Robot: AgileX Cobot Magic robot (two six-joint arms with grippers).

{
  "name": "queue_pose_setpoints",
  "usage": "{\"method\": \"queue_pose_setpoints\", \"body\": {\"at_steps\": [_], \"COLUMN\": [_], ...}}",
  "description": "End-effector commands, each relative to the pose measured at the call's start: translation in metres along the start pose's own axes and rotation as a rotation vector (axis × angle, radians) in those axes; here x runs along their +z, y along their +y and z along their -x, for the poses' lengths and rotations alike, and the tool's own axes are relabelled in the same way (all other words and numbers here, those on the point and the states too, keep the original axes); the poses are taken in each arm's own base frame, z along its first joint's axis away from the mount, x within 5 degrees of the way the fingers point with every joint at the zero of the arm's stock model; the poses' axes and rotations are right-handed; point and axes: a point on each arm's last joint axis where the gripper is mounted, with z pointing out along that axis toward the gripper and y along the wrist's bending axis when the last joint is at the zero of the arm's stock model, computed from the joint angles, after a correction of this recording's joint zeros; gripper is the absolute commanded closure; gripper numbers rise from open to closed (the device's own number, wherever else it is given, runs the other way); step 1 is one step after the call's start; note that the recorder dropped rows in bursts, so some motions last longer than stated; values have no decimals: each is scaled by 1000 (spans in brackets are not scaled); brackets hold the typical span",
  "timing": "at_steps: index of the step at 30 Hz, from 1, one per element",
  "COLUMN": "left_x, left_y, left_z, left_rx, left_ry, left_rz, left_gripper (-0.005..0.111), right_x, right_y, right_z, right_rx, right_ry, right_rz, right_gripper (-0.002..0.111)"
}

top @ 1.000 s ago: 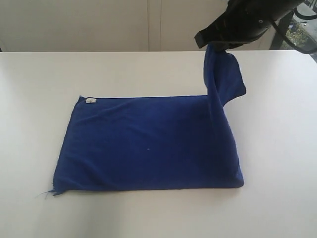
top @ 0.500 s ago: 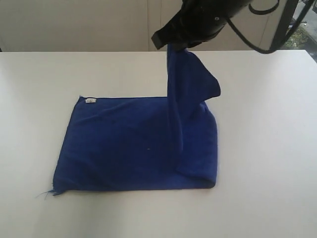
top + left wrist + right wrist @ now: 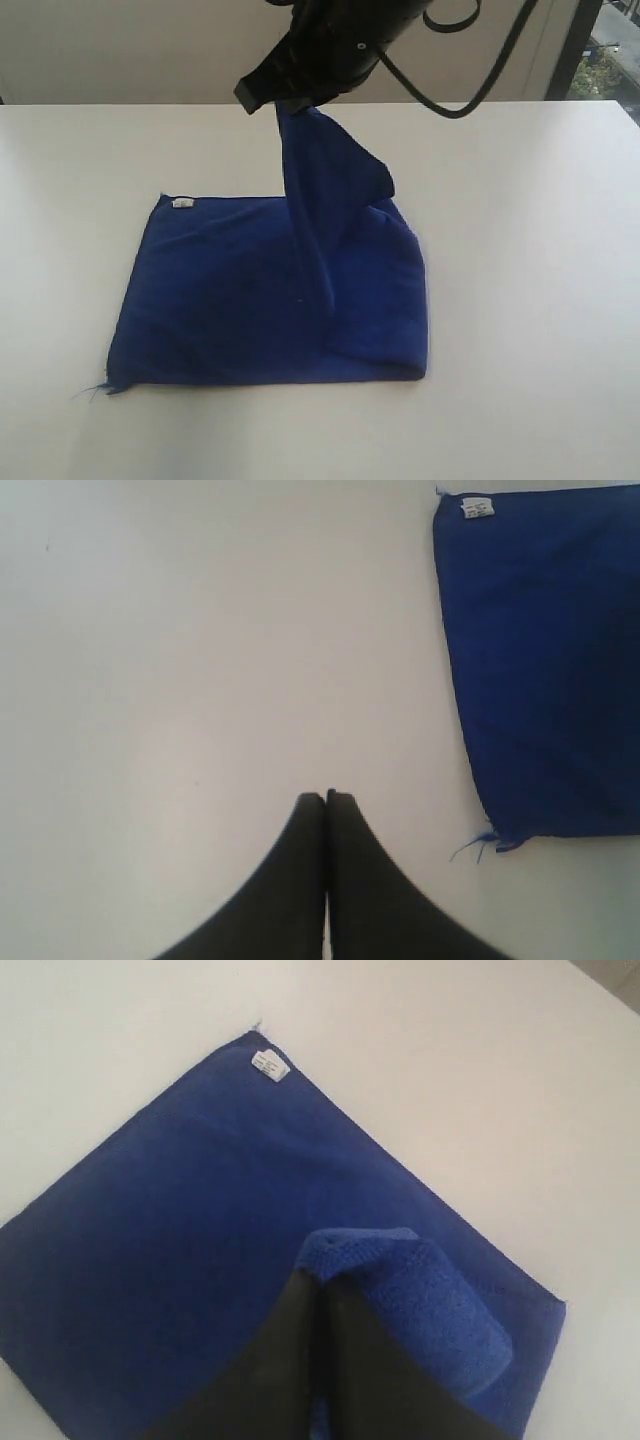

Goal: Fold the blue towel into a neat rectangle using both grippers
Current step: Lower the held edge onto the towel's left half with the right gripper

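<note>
Locate the blue towel (image 3: 220,290) on the white table (image 3: 540,250), most of it lying flat, with the small white label (image 3: 182,203) at the far left corner in the exterior view. Note the right gripper (image 3: 280,100) above the towel, reaching across the middle toward the left side of that view, fingers pinched tight on one towel corner. Trace the raised cloth down from the pinch point as a hanging, twisted column, meeting the flat layer near its centre and draping over the right-hand portion as a doubled layer with a rounded fold along the right edge. Confirm in the right wrist view the right gripper (image 3: 312,1280) clenched on a bunched roll of terry, directly over the flat blue towel (image 3: 150,1240), with the white label (image 3: 269,1064) well apart from the fingertips at a far corner. Find the left gripper (image 3: 327,798) over bare table, fingers pressed together with nothing between them, apart from the blue towel (image 3: 540,660). Note in that view one towel edge facing the left gripper, the white label (image 3: 476,507) at one end of that edge and a frayed thread (image 3: 470,845) at the other.
</note>
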Motion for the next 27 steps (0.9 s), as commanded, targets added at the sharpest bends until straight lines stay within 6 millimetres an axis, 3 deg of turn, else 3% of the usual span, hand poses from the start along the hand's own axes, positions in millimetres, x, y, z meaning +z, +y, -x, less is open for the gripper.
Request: {"method": "queue_pose_setpoints", "body": {"at_steps": [1,9,20,27], "left_x": [-3,-3,-3,-3], "left_y": [0,0,0,0], "left_z": [0,0,0,0], "left_rx": [-11,-11,-11,-11], "left_ry": [-7,-11,-11,-11], "left_rz": [3,3,3,3], "left_gripper": [107,107,107,107], "right_x": [0,17,22,44], "right_y": [11,27,46,65], "right_z": [9,14,25,23], "right_rx": [-36,-70,-101,-119], "right_ry": [-6,11,-1,8], "right_rz": [24,59,108,165], "right_gripper": [108,108,108,108]}}
